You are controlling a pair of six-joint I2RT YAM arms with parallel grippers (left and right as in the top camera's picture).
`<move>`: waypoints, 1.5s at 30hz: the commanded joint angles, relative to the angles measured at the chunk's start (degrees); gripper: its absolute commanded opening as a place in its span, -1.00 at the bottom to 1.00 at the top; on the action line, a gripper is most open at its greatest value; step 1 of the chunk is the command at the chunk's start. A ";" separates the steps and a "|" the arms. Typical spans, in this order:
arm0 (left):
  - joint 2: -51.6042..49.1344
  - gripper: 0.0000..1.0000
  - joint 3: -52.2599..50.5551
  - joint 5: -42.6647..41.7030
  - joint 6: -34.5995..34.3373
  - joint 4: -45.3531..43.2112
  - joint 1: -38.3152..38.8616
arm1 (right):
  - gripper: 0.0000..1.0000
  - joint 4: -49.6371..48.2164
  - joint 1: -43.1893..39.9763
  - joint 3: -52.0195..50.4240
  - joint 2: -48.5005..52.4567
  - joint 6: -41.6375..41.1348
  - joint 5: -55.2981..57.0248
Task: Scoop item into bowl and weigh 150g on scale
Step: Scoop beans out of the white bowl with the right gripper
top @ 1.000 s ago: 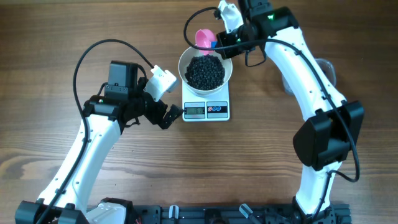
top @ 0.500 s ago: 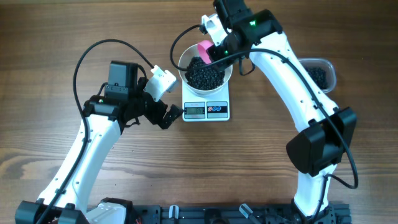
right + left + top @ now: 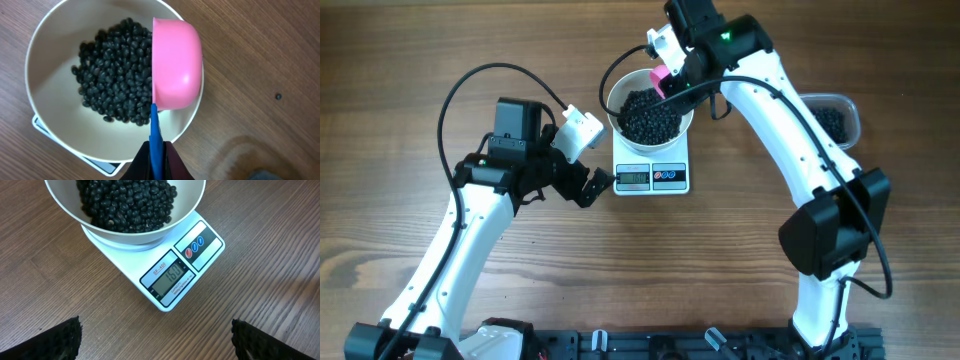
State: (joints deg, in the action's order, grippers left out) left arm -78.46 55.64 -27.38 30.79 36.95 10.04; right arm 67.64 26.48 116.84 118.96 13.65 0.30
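The right fingers (image 3: 175, 165) pinch the pink scoop (image 3: 176, 65), tipped over the bowl (image 3: 45, 100) at its one o'clock. The beans (image 3: 115, 75) heap inside, with the bowl on the scale (image 3: 131, 260) on the tabletop (image 3: 420, 60). The left fingers (image 3: 55, 342) gape at nine o'clock. The display (image 3: 169, 278) seems over target, so lower the scoop into the beans in the bowl.

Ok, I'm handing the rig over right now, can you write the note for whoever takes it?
Left claw: open, empty, beside the scale.
Right claw: shut on the blue handle of the pink scoop, which is tipped on its side over the bowl.
The bowl sits on the scale with the black beans in it. The display looks like 160. A clear tub with more beans is by the right arm.
Done: target apparently passed.
Left: confirm the reading and dip the scoop into the bowl's beans.
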 commanded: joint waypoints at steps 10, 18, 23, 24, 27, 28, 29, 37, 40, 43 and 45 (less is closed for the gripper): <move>-0.09 1.00 -0.24 -1.09 0.31 -0.02 -0.20 | -0.91 -1.07 2.49 1.27 4.81 2.29 4.33; -0.09 1.00 -0.24 -1.09 0.31 -0.04 -0.20 | -0.92 -0.90 4.68 1.27 5.01 4.39 2.23; -0.09 1.00 -0.24 -1.09 0.31 -0.04 -0.20 | -0.91 0.11 5.49 1.27 5.01 5.64 1.22; -0.09 1.00 -0.24 -1.09 0.31 -0.04 -0.20 | -0.91 0.50 5.51 1.27 5.01 5.81 0.28; -0.09 1.00 -0.24 -1.09 0.31 -0.04 -0.20 | -0.91 1.57 5.51 1.27 5.01 5.84 -1.46; -0.09 1.00 -0.24 -1.09 0.31 -0.04 -0.20 | -0.91 1.75 5.51 1.27 5.01 5.84 -1.70; -0.09 1.00 -0.24 -1.09 0.31 -0.02 -0.20 | -0.92 1.92 5.51 1.27 5.01 5.81 -2.10; -0.09 1.00 -0.24 -1.09 0.31 -0.04 -0.20 | -0.92 2.58 5.46 1.27 5.01 5.79 -9.68; -0.09 1.00 -0.24 -1.09 0.31 -0.02 -0.20 | -0.91 2.60 4.87 1.27 5.01 5.60 -12.61; -0.09 1.00 -0.24 -1.09 0.31 -0.02 -0.20 | -0.92 2.58 2.89 1.29 5.01 4.24 -17.11; -0.09 1.00 -0.24 -1.09 0.31 -0.04 -0.20 | -0.91 2.60 1.33 1.29 5.01 4.00 -20.26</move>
State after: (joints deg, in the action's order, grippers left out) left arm -78.46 55.64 -27.38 30.79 36.95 10.04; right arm 70.13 30.41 116.84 122.78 18.28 -12.05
